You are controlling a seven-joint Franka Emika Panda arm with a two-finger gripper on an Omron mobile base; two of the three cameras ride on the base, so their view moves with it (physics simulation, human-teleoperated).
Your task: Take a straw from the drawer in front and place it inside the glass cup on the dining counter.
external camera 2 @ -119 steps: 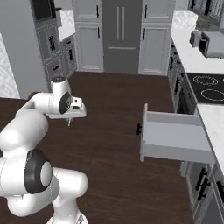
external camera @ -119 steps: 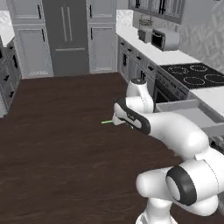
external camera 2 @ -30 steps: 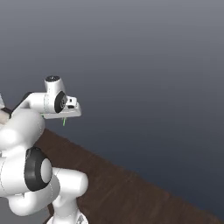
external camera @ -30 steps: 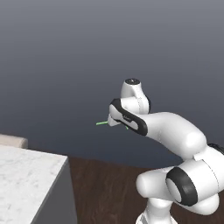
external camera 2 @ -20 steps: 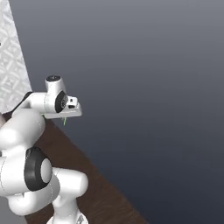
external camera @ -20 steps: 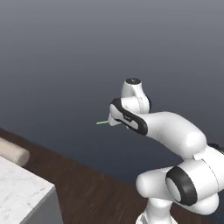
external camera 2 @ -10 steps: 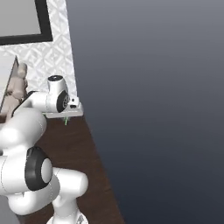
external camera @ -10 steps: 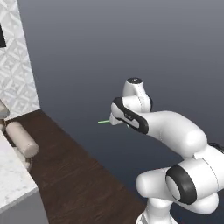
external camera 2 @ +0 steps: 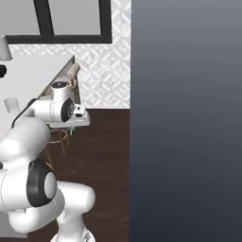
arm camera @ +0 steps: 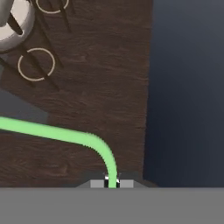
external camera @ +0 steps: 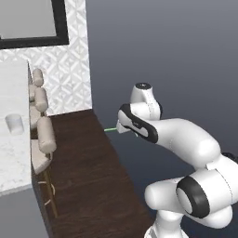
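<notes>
My arm (external camera: 186,144) is built of glossy white rounded shells, bulbous at the shoulder and elbow and tapering toward the wrist. I see dark charcoal bands ringing its joints, with a large round black-and-grey cap (external camera: 191,197) on the lower joint. In the right base view a similar dark disc (external camera 2: 38,185) marks the shoulder, and a smaller dark round cap (external camera 2: 67,109) sits on the white wrist housing

The thin pale green straw (arm camera: 65,134) runs off the hand view's edge at nine o'clock. In the left base view, the broad white marble-veined dining counter (external camera: 9,158) is cropped at nine o'clock.
</notes>
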